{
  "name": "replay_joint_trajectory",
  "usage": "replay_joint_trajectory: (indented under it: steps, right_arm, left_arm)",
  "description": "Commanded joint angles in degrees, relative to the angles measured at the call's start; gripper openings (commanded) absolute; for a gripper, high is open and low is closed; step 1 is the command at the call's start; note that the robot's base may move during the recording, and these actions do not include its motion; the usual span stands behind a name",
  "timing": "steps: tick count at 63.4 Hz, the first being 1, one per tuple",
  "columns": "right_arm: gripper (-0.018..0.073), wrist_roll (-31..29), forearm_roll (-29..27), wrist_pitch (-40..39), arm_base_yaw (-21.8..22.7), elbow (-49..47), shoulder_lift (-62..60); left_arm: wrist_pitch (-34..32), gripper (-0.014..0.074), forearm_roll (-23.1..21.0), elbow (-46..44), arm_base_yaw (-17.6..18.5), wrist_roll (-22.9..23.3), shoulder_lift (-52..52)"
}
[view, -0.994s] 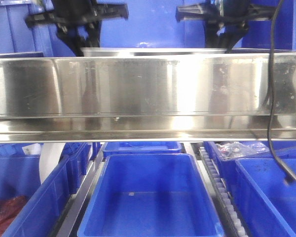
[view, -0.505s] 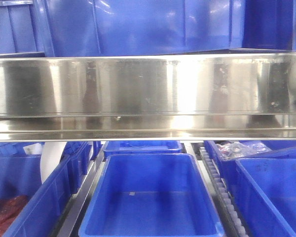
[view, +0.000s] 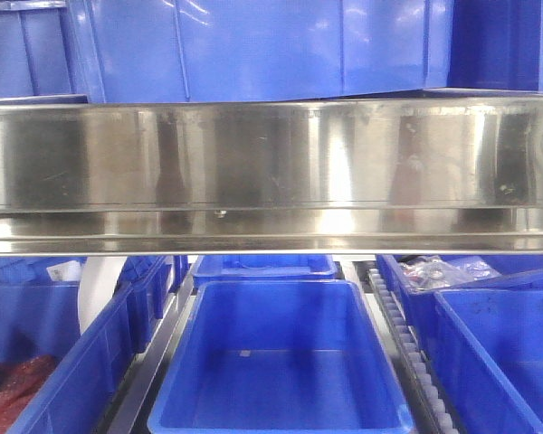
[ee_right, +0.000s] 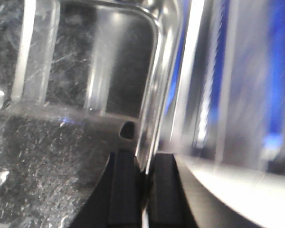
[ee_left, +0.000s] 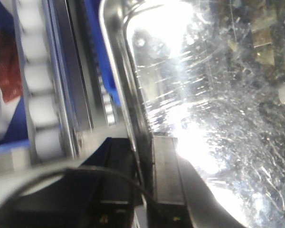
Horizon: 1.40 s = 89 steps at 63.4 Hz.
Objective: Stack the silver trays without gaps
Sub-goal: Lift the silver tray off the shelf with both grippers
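Both arms left front view since 2 s ago; L fingers (ee_left: 167, 175) clamp silver tray (ee_left: 213, 142) rim, R fingers (ee_right: 124, 190) clamp rim too.

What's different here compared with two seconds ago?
Two seconds ago both black grippers, a dangling cable and a pale tray edge showed above the steel rail in the front view; all have left that view. Now the left gripper and right gripper each pinch a silver tray rim. The rail and the blue bins below stayed put.
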<state>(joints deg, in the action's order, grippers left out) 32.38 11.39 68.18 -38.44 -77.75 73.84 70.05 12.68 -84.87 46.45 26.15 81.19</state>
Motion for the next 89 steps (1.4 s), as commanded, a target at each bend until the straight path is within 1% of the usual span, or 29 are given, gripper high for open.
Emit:
replay_joint_trajectory:
  steps: [1, 5, 11, 19, 89]
  right_arm:
    - [0.0055, -1.3, 3.1, -3.0, -1.8, -1.8, -2.6]
    - [0.0055, -1.3, 3.1, -2.5, -3.3, -2.4, -2.8]
    - [0.0055, -1.2, 3.1, -2.6, -5.5, -3.2, -3.2]
    - [0.0055, -1.2, 3.0, -2.5, -6.9, -4.5, -3.2]
    - [0.0055, -1.2, 3.0, -1.8, -7.0, -5.0, -3.1]
  left_arm:
    - [2.4, -0.0048, 2.3, 1.4, 2.1, -1.9, -4.3]
    - [2.9, -0.0048, 2.3, 2.4, 3.2, -0.7, -5.6]
    - [3.6, -0.0048, 2.2, 2.5, 4.4, -0.6, -7.1]
    - [3.7, -0.0048, 2.0, 2.5, 5.4, -0.6, -8.4]
    - [4.2, -0.0048, 1.7, 2.5, 5.5, -0.6, -8.1]
